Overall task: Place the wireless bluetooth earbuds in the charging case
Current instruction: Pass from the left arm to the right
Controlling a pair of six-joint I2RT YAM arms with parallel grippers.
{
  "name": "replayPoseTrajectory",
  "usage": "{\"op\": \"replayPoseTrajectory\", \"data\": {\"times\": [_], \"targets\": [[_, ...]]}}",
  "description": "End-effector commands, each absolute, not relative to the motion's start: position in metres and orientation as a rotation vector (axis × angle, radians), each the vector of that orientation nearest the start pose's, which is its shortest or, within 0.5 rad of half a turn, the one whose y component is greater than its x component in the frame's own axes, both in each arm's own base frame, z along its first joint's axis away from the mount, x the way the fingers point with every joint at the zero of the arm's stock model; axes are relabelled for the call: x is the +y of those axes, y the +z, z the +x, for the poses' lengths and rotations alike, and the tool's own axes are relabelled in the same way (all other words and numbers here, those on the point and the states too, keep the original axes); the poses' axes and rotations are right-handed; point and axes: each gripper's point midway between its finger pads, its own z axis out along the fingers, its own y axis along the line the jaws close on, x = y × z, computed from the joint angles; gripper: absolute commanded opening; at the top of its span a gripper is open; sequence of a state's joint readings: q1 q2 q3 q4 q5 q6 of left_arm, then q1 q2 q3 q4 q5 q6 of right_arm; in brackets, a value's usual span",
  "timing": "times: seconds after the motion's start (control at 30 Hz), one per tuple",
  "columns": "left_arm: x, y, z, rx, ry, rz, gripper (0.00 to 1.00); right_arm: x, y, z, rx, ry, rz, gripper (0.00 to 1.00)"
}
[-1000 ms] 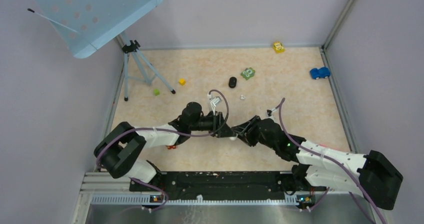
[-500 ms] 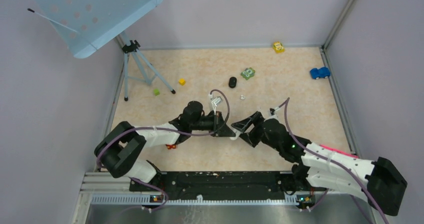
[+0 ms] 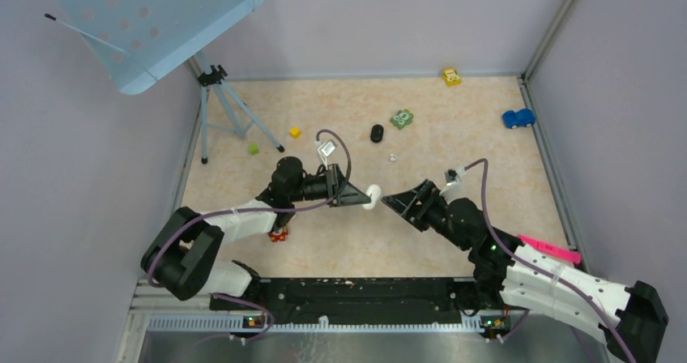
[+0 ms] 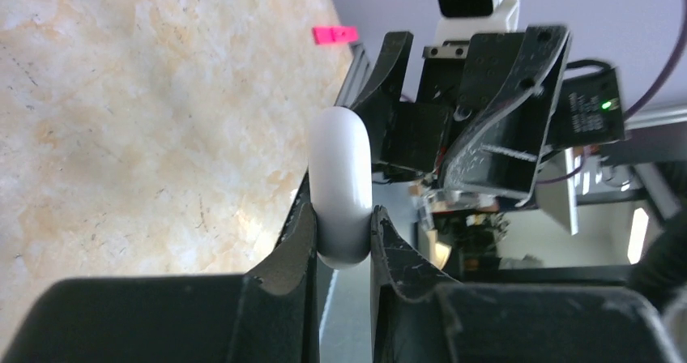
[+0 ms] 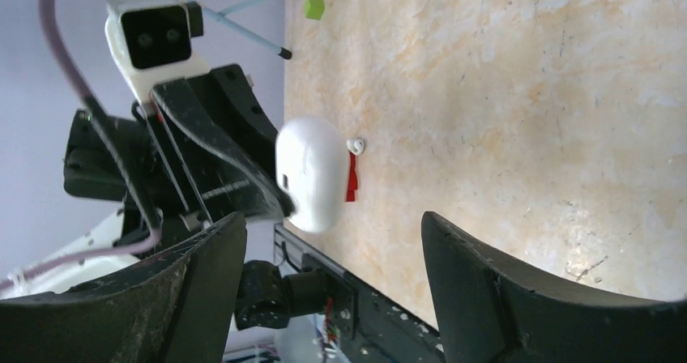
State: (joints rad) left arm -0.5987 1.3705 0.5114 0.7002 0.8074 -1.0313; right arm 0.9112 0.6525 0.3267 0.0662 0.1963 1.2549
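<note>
A white pill-shaped charging case (image 4: pixel 340 177) is pinched by its lower end in my left gripper (image 4: pixel 342 217), held above the table with its lid looking shut. From above, the charging case (image 3: pixel 373 194) hangs between the two arms, at the tip of the left gripper (image 3: pixel 366 194). My right gripper (image 3: pixel 398 195) faces it from the right, open and a short gap away, with nothing between its fingers. In the right wrist view the right gripper (image 5: pixel 332 221) frames the charging case (image 5: pixel 312 172). One tiny white earbud (image 3: pixel 392 158) lies behind the grippers; another white earbud (image 5: pixel 355 145) lies beside a red piece.
A black oval object (image 3: pixel 377 133), green toy (image 3: pixel 401 119), yellow toy (image 3: pixel 451 76) and blue car (image 3: pixel 518 118) sit toward the back. A tripod (image 3: pixel 231 112), yellow cube (image 3: pixel 295 132) and green cube (image 3: pixel 253 148) stand at left. A pink marker (image 3: pixel 549 248) lies at right.
Both grippers met at the case a second ago. The left gripper has since closed on it and carried it up and back; the right gripper has opened wide and risen too.
</note>
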Motion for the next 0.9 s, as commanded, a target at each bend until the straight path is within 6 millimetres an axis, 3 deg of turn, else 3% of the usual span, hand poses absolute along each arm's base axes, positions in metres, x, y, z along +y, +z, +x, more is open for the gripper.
{"op": "replayPoseTrajectory", "data": {"times": [0.0,0.3,0.47,0.87], "targets": [[-0.306,0.223,0.186,1.914,-1.961,0.273,0.0,0.249,0.202,0.184,1.876,1.311,0.304,0.78],[-0.303,0.251,0.183,1.828,-2.07,0.243,0.0,0.265,0.242,0.172,1.671,1.49,0.123,0.8],[-0.302,0.264,0.179,1.759,-2.155,0.239,0.0,0.266,0.256,0.17,1.568,1.608,0.129,0.77],[-0.302,0.258,0.177,1.78,-2.185,0.234,0.0,0.287,0.298,0.16,1.403,1.801,0.002,0.78]]}}
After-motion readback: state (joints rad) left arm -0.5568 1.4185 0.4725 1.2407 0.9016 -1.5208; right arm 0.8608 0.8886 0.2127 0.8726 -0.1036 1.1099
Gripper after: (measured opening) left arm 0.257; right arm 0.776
